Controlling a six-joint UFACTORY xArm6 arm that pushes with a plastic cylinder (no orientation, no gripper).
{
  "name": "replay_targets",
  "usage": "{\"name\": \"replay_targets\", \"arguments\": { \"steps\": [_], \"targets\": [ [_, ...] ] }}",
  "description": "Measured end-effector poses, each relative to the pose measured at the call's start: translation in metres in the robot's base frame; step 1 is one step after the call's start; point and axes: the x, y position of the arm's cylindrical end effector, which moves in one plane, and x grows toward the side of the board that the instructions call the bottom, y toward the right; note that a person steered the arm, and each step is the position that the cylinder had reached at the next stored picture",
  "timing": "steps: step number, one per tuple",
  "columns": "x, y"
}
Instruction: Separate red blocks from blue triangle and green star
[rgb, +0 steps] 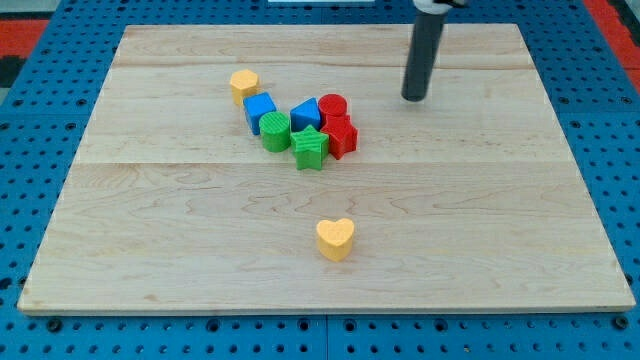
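Camera view: my tip (414, 97) rests on the wooden tabletop (200, 250) toward the view's upper right, apart from every block, to the right of and slightly above the cluster. This arm carries no fingers at all, only the straight dark rod, so there is nothing to open or close.

The cluster sits just above the board's middle. The red cylinder (334, 106) is at its right edge, with a second red block (341, 136) directly below it, its shape hard to make out. The blue triangle (305, 113) touches the red cylinder on its left side. The green star (311, 148) presses against the lower red block from the left. Further left lie a green cylinder (276, 130) and a blue cube (259, 108), packed against the others. A yellow hexagon-like block (243, 84) stands just off the cluster's upper left, and a yellow heart (335, 239) lies well apart near the view's bottom.

The risk, as I judge it, comes from how tightly the reds are packed. My tip stands on the reds' outer side, so a straight push from here would drive them deeper into the triangle and star. Wedging in from above, between triangle and cylinder, may drag the triangle along, since they touch. A glancing contact could also spin the lower red block into the star, and both reds might split apart.
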Motion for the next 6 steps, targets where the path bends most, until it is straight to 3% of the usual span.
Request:
{"name": "replay_targets", "arguments": {
  "steps": [2, 5, 6],
  "targets": [
    [-0.005, -0.118],
    [0.068, -0.089],
    [0.089, -0.103]
  ]
}}
